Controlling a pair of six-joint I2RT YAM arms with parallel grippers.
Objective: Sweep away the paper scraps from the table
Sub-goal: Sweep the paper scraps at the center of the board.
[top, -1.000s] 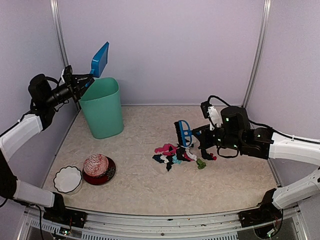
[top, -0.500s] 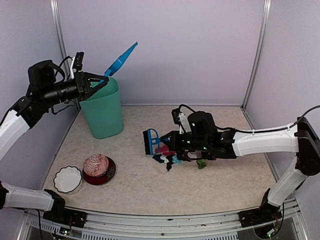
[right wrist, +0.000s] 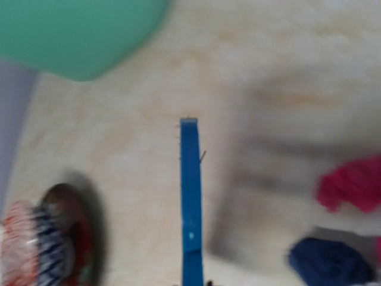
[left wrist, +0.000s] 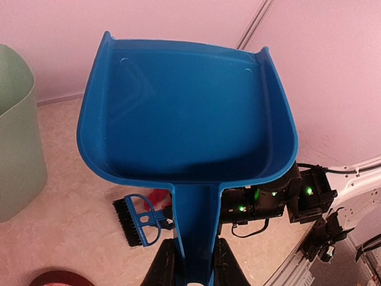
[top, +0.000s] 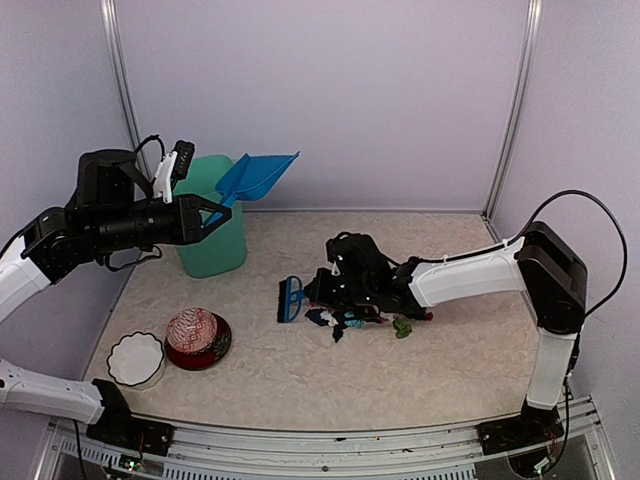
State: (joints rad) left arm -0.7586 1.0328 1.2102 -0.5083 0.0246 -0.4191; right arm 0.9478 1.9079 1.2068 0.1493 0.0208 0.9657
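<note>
Found right gripper (top: 316, 290) clenched on the handle of a small blue plastic hand brush (top: 289, 299), with its dark bristle head running roughly 12-to-6 in the overhead view and sitting low at the table; contact not determinable. Found left gripper (top: 213, 212) clamped on the stem of a broad blue plastic dustpan (top: 256, 176), carried aloft, its smooth glossy hollow showing bare in the left wrist view. Located the crumpled paper scraps (top: 352, 315), mostly black with pink, teal and green bits, bunched in one loose pile on the beige marbled table (top: 300, 385), just beside the brush at its 3 o'clock. Judged the right arm far nearer the pile, and the dustpan well apart toward 10 o'clock, near a tall green plastic bin (top: 215, 250). Judged the light, springy scraps liable to scatter under a fast stroke.
</note>
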